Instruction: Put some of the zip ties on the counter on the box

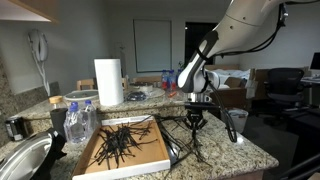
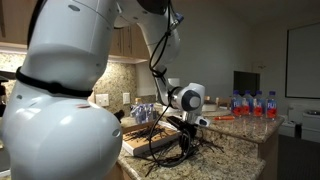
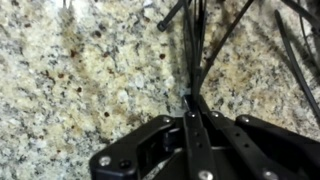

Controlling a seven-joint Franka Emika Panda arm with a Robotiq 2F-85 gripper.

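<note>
Granite counter [image 3: 80, 70] | pincer [image 3: 190, 100] clamped on zip ties [image 3: 191, 60] | long axes fanning straight out ahead

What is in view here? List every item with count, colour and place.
counter: one, speckled granite, under everything
box: one, brown cardboard, on the counter
zip ties: many, black, heaped in the box, others on the counter
paper towel roll: one, white, upright beyond the box
bottle pack: one, clear, beside the box
metal bowl: one, silver, beside the bottle pack
arm: one, white
claw: one, black, shut on zip ties over the counter
</note>
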